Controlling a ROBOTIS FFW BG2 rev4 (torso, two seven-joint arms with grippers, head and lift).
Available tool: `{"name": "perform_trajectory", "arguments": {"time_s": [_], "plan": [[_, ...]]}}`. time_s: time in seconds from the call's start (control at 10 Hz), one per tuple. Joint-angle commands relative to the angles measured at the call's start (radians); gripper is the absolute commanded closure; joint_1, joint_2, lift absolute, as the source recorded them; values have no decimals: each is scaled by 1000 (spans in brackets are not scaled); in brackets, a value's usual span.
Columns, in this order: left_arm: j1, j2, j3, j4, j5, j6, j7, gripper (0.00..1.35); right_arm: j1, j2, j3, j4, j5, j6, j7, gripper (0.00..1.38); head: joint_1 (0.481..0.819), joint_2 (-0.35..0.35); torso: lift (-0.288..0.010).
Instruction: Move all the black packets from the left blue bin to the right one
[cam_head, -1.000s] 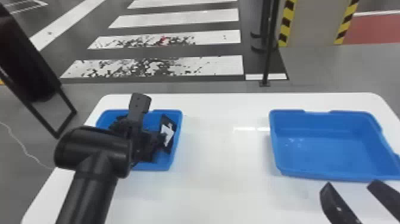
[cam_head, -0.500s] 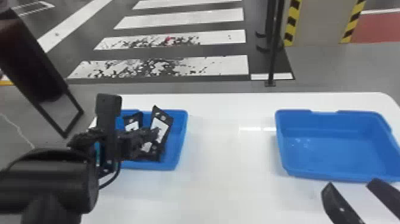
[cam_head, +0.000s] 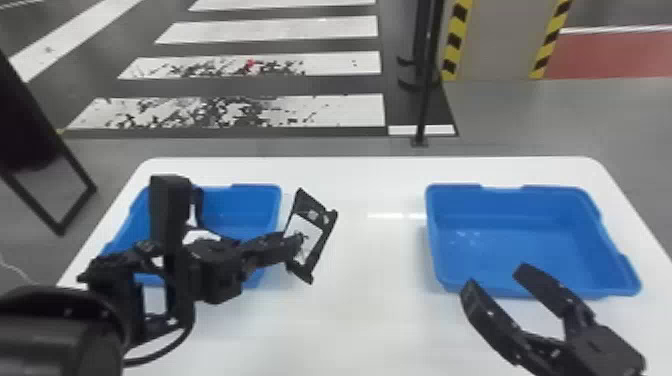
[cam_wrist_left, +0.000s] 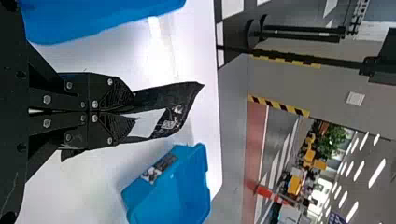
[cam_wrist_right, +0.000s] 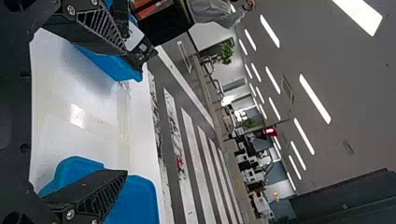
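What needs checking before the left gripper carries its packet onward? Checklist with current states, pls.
1. Packet gripped: ok, the left gripper is shut on the black packet.
2. Packet past the rim of the left bin: ok, head view shows it to the right of it.
3. Packet over the right bin: not ok, it is over the table between the bins.
4. Right gripper out of the drop area: cannot tell; its open fingers overlap the bin's near edge, height unclear.
5. Packets remaining in left bin: count cannot tell, left arm covers part.
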Motion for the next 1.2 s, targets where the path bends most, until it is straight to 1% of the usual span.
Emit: {"name": "perform_trajectory", "arguments": {"time_s": [0.0, 0.2, 0.4, 0.5, 0.7, 0.9, 1.0, 1.1], "plan": [[17, -2, -34, -11, 39, 8, -8, 1207, -111, -9, -3, 85, -22, 52, 41, 116, 695, 53, -140], [27, -1, -82, -11, 95, 8, -17, 1207, -179, -23, -3, 129, -108, 170, 50, 111, 695, 16, -140], [32, 3, -130, -13, 145, 6, -23, 1207, -223, -35, -1, 166, -200, 258, 49, 111, 695, -24, -140], [29, 6, -152, -16, 157, 6, -26, 1207, -238, -41, 5, 190, -258, 288, 49, 113, 695, -34, -140], [27, 9, -184, -16, 191, 8, -26, 1207, -265, -52, 23, 217, -335, 329, 47, 114, 695, -59, -140], [22, 10, -204, -16, 197, 20, -26, 1207, -300, -61, 31, 247, -355, 327, 43, 145, 695, -67, -140], [22, 10, -206, -16, 197, 28, -26, 1207, -309, -63, 33, 261, -363, 290, 38, 315, 695, -73, -140], [27, 12, -202, -13, 197, 30, -26, 1207, -312, -63, 33, 266, -375, 288, 34, 757, 695, -79, -140]]}}
